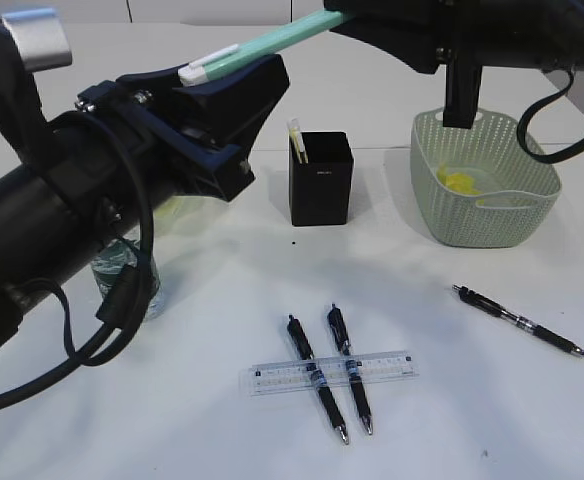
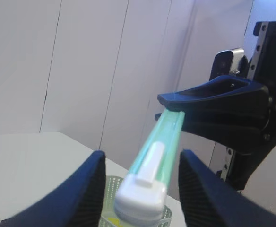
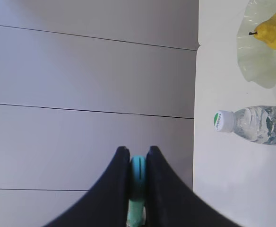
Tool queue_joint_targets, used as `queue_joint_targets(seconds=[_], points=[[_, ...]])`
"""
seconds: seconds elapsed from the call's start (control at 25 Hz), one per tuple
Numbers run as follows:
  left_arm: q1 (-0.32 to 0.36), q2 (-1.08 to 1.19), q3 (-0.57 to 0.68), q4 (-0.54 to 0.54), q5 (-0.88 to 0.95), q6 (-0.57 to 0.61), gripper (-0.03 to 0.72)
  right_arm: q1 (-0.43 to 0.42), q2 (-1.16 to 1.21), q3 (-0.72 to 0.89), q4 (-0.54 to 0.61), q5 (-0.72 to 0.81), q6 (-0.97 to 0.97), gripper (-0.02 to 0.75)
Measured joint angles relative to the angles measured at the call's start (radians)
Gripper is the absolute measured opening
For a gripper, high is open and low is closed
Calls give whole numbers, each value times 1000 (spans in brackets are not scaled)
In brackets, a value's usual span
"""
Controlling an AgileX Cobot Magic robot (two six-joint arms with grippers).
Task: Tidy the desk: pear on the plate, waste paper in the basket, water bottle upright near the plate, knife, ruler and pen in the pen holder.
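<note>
knife [image 1: 262, 48] hangs in the air with its long axis between arms: right gripper [image 1: 344, 17] clamps its far end, left gripper [image 1: 207, 85] stands apart around the near end, pen holder [image 1: 320, 178] below.

The exterior camera looks down at a slant across the counter [image 1: 222, 420]. Both wrist cameras sit raised, facing walls, sharing a green knife [image 2: 152, 161].

teal knife [image 1: 272, 47] aloft, ruler [image 1: 329, 372] flat
</note>
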Motion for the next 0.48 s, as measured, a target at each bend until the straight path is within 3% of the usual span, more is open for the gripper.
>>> queue_joint_targets(seconds=[0.48], points=[[0,-44,0,0,-4,0,342,0,0,0,0,1,0,51]])
